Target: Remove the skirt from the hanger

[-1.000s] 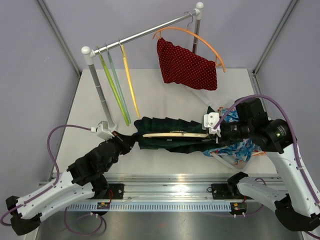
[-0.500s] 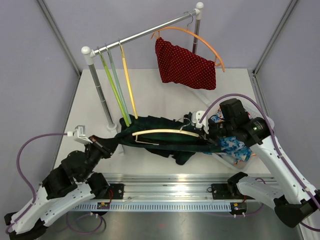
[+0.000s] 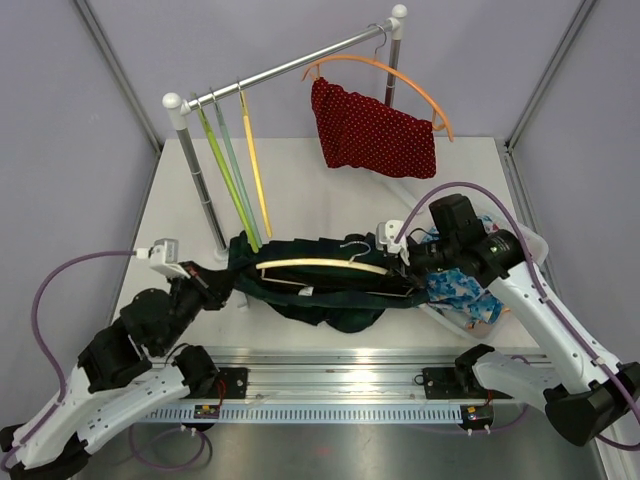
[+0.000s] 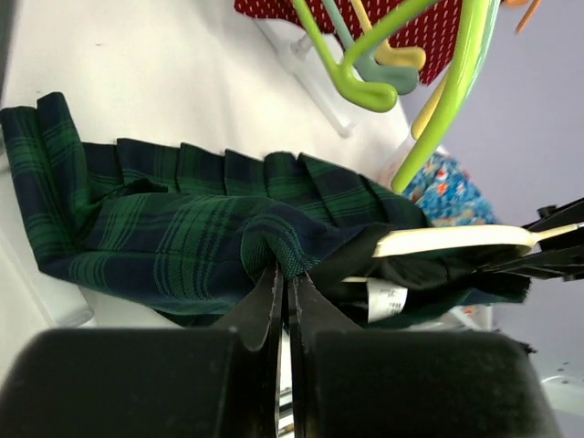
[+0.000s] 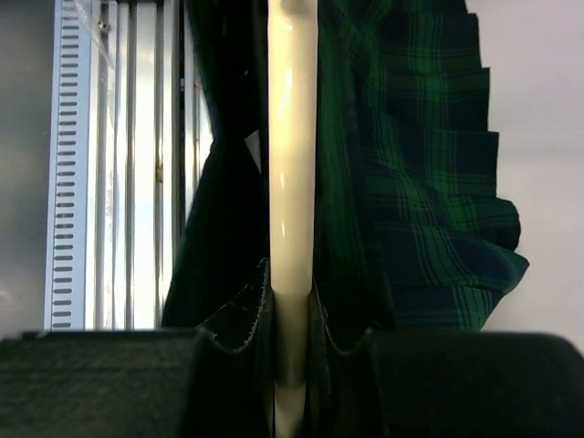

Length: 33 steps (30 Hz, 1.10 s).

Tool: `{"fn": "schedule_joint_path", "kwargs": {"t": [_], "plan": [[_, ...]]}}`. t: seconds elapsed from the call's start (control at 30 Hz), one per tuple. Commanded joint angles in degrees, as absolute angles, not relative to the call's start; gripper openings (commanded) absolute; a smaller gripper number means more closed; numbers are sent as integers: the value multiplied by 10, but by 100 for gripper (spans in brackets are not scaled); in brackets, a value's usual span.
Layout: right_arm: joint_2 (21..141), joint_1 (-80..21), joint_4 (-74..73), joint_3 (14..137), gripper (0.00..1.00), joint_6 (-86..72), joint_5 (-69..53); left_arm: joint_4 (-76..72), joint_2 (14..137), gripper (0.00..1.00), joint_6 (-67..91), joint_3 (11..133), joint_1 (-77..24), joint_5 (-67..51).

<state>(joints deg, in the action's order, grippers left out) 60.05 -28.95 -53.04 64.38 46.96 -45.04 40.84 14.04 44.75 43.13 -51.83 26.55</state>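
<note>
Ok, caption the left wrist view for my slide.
Left gripper pinching a fold of the green plaid skirt, the cream hanger emerging at right.

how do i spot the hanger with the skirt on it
Start at the metal clothes rail across the back, then drop to the dark green plaid skirt over the table in front of it. It is the cream hanger inside that skirt; the green hangers, yellow hanger and orange hanger all hang from the rail.

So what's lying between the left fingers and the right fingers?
In the top view, the dark green plaid pleated skirt on its cream curved hanger spans the whole stretch.
</note>
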Motion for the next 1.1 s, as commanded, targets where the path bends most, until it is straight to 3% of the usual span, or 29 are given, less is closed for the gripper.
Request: {"fn": "schedule_joint_path", "kwargs": {"t": [0.0, 0.2, 0.47, 0.63, 0.77, 0.97, 1.07], "plan": [[628, -318, -544, 661, 0, 490, -433, 281, 212, 0, 397, 438, -514, 194], [664, -395, -487, 650, 0, 433, -280, 237, 270, 0, 368, 489, -515, 108], [686, -411, -467, 699, 0, 409, -287, 235, 254, 0, 379, 476, -515, 69], [753, -483, -495, 778, 0, 404, -244, 216, 291, 0, 375, 489, -515, 8], [812, -519, -452, 766, 0, 343, -189, 201, 283, 0, 374, 509, -515, 4], [805, -519, -417, 730, 0, 348, -90, 231, 237, 0, 371, 549, -515, -9], [791, -520, -466, 745, 0, 384, -141, 254, 230, 0, 360, 571, -515, -3]]}}
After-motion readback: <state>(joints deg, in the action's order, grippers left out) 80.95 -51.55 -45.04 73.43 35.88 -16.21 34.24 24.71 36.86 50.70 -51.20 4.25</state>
